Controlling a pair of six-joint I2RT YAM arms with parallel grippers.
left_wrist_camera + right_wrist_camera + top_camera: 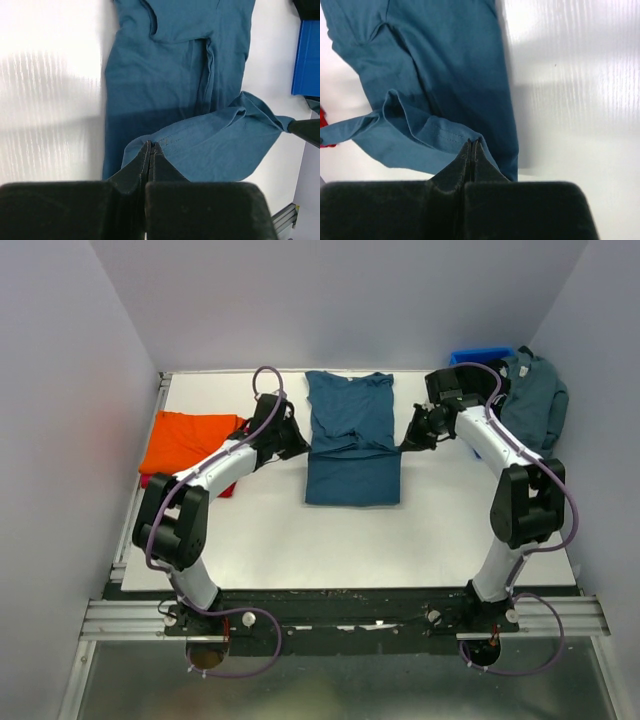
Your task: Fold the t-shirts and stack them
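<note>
The dark teal blue t-shirt (350, 475) lies flat on the white table (300, 550), in the middle between the left and right edges and nearer to the far edge, with its collar and short sleeves toward the far edge. The left gripper (300, 445) is at the left side of this shirt and the right gripper (410, 443) is at its right side, both about at the shirt's middle. In the left wrist view the two black fingers (135, 170) are pressed together, and a stitched hem of the teal cloth is pinched between their tips. The right wrist view shows the same: its fingers (485, 170) are closed tight on a stitched edge of the same shirt. The strip of cloth between the two grippers is raised a little and hangs loose with wrinkles over the flat part of the shirt. The bright orange t-shirt (185, 438) lies folded near the left edge, and a bit of the crimson red t-shirt (228, 490) shows under it. In the far right corner the grey-blue t-shirt (535, 400) is draped in a heap, partly over the blue plastic bin (472, 357).
</note>
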